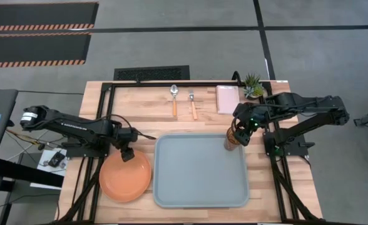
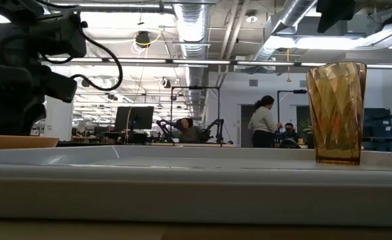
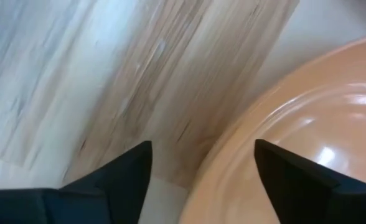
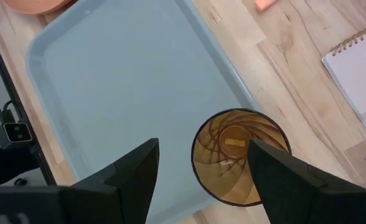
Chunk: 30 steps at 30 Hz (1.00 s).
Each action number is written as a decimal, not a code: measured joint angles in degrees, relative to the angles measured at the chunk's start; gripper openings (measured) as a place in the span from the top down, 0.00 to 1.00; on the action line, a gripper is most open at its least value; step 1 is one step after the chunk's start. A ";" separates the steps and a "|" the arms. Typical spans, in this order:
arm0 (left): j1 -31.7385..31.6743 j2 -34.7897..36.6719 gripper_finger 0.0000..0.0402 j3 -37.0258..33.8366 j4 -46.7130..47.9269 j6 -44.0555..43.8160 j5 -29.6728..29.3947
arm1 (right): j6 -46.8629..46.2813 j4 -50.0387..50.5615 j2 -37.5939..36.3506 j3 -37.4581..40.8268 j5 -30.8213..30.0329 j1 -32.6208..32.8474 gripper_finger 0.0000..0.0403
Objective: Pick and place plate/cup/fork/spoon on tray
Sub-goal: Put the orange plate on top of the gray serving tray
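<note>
The orange plate (image 1: 126,180) lies flat on the wood, left of the grey-blue tray (image 1: 199,181). My left gripper (image 1: 127,153) is open over the plate's far rim (image 3: 233,149), with one finger over the wood and one over the plate's inside. The amber cup (image 1: 233,139) stands upright in the tray's far right corner and also shows in the low view (image 2: 336,113). My right gripper (image 4: 201,180) is open just above the cup (image 4: 239,155) and holds nothing. The spoon (image 1: 174,99) and the fork (image 1: 193,104) lie side by side on the wood beyond the tray.
A pale pink pad (image 1: 228,98) and a small green potted plant (image 1: 253,85) stand at the table's far right, near my right arm. Black frame rails run along both sides of the table. People stand in the room beyond the table (image 2: 263,123).
</note>
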<state>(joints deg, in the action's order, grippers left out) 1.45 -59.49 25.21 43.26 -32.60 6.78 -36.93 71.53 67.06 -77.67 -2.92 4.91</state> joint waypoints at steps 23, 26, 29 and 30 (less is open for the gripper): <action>0.02 -4.76 0.97 0.25 3.94 -11.72 -2.16 | 0.03 -0.98 0.01 0.00 -0.06 0.00 0.33; 0.02 -3.65 0.99 0.19 4.46 -13.97 -0.47 | 0.03 -1.21 0.01 0.01 -0.14 0.00 0.33; 0.02 -1.43 0.99 0.07 4.95 -17.36 0.51 | -0.30 -1.58 0.01 0.00 -1.66 0.00 0.33; 0.06 -0.63 1.00 0.22 5.05 -18.63 0.79 | -0.81 -1.56 0.01 0.02 -2.67 0.00 0.33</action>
<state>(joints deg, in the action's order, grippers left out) 1.52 -60.12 25.43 48.31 -51.23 7.57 -37.74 69.97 67.07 -77.65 -5.59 4.91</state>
